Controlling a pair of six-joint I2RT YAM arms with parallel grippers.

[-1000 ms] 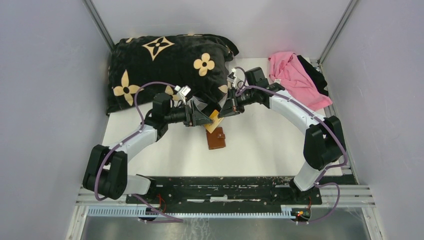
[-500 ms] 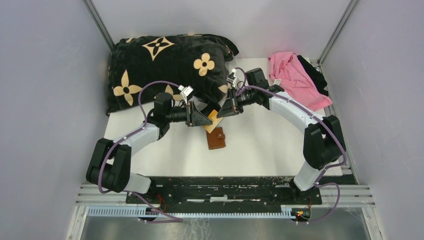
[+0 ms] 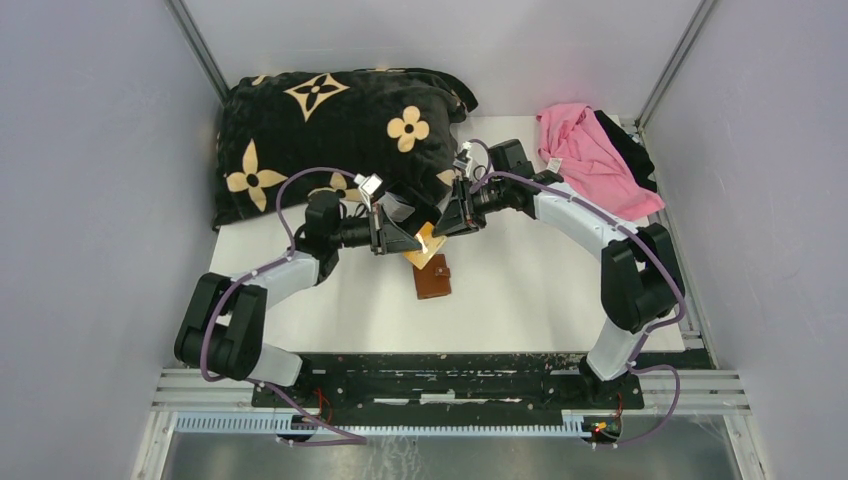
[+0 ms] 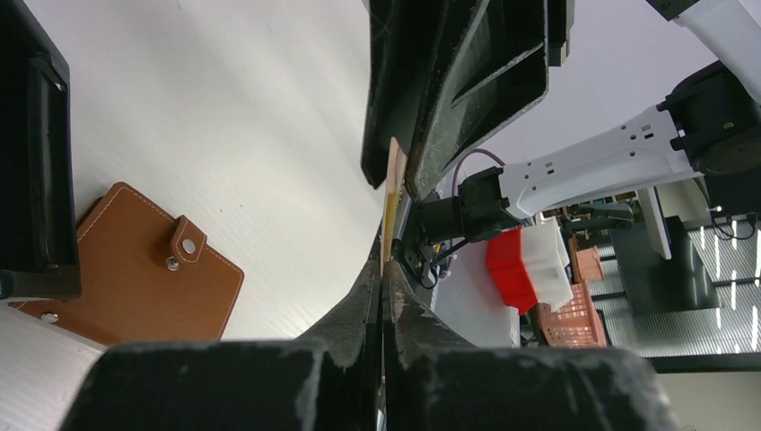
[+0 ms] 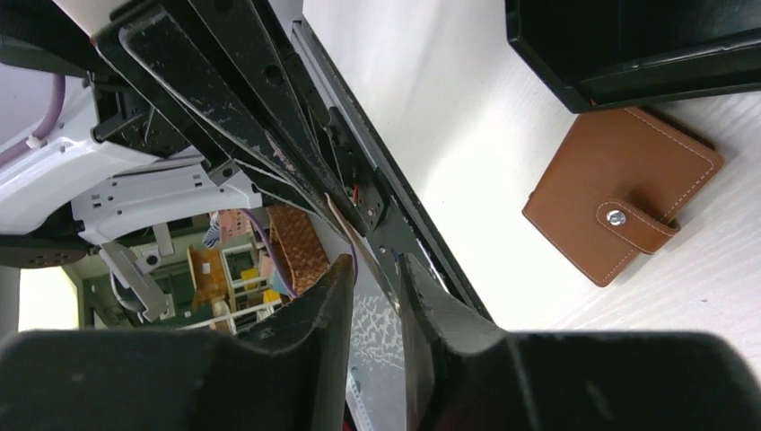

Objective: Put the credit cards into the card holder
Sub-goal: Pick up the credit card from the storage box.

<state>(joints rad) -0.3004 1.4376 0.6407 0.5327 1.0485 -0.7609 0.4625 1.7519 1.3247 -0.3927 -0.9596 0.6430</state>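
Orange-tan credit card [image 3: 428, 244] caught where the two grippers meet.
The left gripper [image 3: 417, 240] pinches the card; the right gripper [image 3: 440, 226] has its fingers slightly apart on either side of it. The brown card holder [image 3: 433, 282] lies folded but unsnapped on the table [image 3: 540, 290], just nearer the bases, with bare surface to its right. A flowered cushion [image 3: 330, 130] lies behind. Both arms bend inward.

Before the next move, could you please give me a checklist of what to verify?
1. Left claw shut on card: ok.
2. Right claw gripping card: not ok, jaws apart around its edge.
3. Wallet open: not ok, tab unsnapped but cover folded over.
4. Wallet flat on table: ok.
5. Tray clear of wallet: cannot tell, they lie close.
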